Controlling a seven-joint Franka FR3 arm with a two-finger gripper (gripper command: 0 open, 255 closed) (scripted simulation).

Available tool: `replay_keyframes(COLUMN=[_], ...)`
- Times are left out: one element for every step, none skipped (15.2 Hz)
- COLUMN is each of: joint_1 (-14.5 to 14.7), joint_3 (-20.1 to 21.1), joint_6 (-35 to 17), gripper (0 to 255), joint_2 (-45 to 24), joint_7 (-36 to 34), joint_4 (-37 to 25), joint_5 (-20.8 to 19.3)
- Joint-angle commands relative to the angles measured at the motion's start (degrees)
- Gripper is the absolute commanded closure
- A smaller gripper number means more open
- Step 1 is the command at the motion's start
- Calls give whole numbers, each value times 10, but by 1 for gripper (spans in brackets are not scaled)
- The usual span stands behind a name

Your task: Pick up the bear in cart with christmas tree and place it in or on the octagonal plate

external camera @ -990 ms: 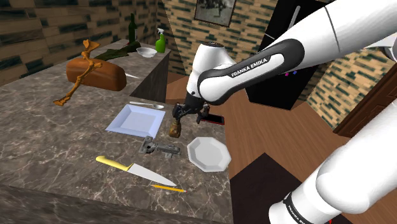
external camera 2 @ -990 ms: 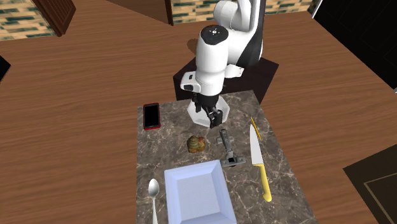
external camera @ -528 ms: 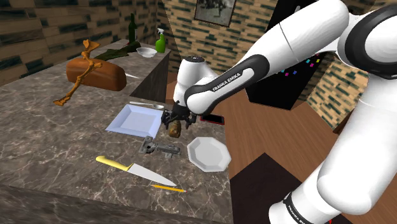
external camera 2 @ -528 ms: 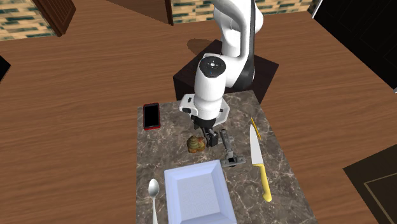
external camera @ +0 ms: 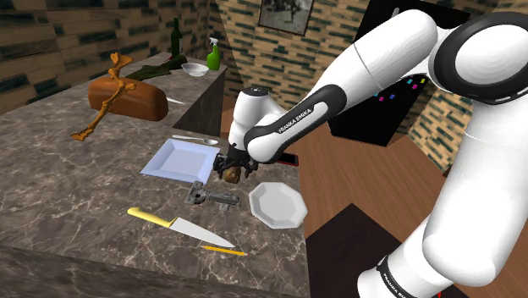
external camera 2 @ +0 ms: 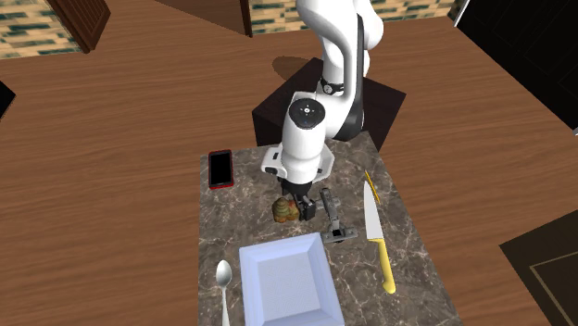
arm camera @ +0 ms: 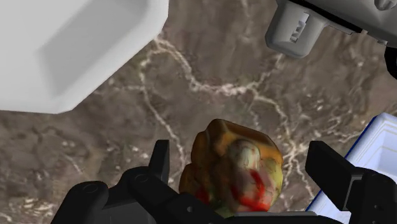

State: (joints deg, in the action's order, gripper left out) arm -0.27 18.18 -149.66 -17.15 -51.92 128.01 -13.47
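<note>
- gripper (arm camera: 240, 154) lower than half a second ago, now straddling the bear figure (arm camera: 230, 172)
- fingers spread apart, not clamping it
- octagonal plate (external camera: 277, 205) unmoved

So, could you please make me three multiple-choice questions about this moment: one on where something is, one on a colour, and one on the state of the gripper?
1. Where is the bear figurine?
A. on a chair
B. on the marble counter, between the gripper's fingers
C. in a drawer

2. What colour is the handle of the knife?
A. red
B. blue
C. yellow

3. How do the fingers of the gripper stand?
A. open, one on each side of the figurine
B. shut, with the tips meeting
C. shut on a cup

Key:
1 B: the wrist view shows the figurine on the veined stone between the two black fingers.
2 C: both exterior views show a yellow handle on a pale blade.
3 A: in the wrist view the fingers stand apart, and a gap shows between the figurine and the finger nearer the square plate.
</note>
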Motion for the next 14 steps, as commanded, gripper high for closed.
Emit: replay_keyframes(joint_1=[0,0,0,0,0,0,0,0,0,0,0,0,0,0], joint_3=[-1,-1,-1,-1,0,0,0,0,-1,0,0,0,0,0], joint_6=[-1,-1,-1,-1,-1,-1,-1,-1,-1,-1,-1,-1,-1,-1], gripper=[0,0,0,0,0,255,255,255,255,255,255,255,255,255], joint_2=[-1,-1,-1,-1,-1,-1,-1,-1,-1,-1,-1,-1,-1,-1], joint_7=[0,0,0,0,0,0,0,0,0,0,0,0,0,0], joint_4=[0,0,0,0,0,0,0,0,0,0,0,0,0,0], joint_5=[-1,-1,-1,-1,-1,-1,-1,-1,-1,-1,-1,-1,-1,-1])
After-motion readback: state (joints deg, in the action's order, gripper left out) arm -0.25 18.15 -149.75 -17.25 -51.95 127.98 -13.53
